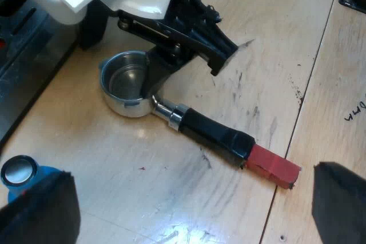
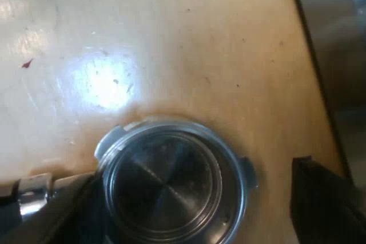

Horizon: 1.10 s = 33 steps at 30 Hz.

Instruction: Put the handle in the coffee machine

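Boards: you are looking at a pale wooden table [image 1: 269, 44], scuffed and scratched, with a dark seam running between two of its boards.
Holder: the metal holder [image 1: 194, 127] lies flat on the wood, basket open side up and empty, its red end reaching the seam.
Tamper: a blue tamper [image 1: 20, 172] stands on the same board, metal face up, near the basket but apart from it.
Machine: the espresso machine [image 1: 28, 67] meets the table near the basket.
Marks: you can make out black pen strokes [image 1: 355, 112] on the neighbouring board.
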{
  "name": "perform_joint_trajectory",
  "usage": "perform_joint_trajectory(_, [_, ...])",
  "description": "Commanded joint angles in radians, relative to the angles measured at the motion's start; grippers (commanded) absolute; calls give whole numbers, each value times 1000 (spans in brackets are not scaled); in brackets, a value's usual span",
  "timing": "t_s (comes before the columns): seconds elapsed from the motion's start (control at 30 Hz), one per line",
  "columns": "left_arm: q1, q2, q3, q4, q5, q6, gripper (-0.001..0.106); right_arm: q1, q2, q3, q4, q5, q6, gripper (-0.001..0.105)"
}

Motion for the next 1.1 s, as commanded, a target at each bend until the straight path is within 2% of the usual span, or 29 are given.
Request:
perform_joint_trajectory(0.03, [-1,0,-1,-12,-8,-9,84,-1,5,-7,23,-10,-13,69])
perform_joint_trajectory(0.3, [-1,0,-1,-12,-8,-9,84,-1,5,-67,26,-21,11,69])
perform_joint_trajectory(0.47, [-1,0,-1,-12,-8,-9,84,-1,5,-100,105,-81,12,69])
perform_joint_trajectory(0.67, [-1,0,-1,-14,-8,-9,84,-1,21,-96,118,-127,5,69])
perform_joint_trajectory(1.1, [-1,0,-1,-19,-8,-9,84,-1,93,-96,121,-95,-8,69])
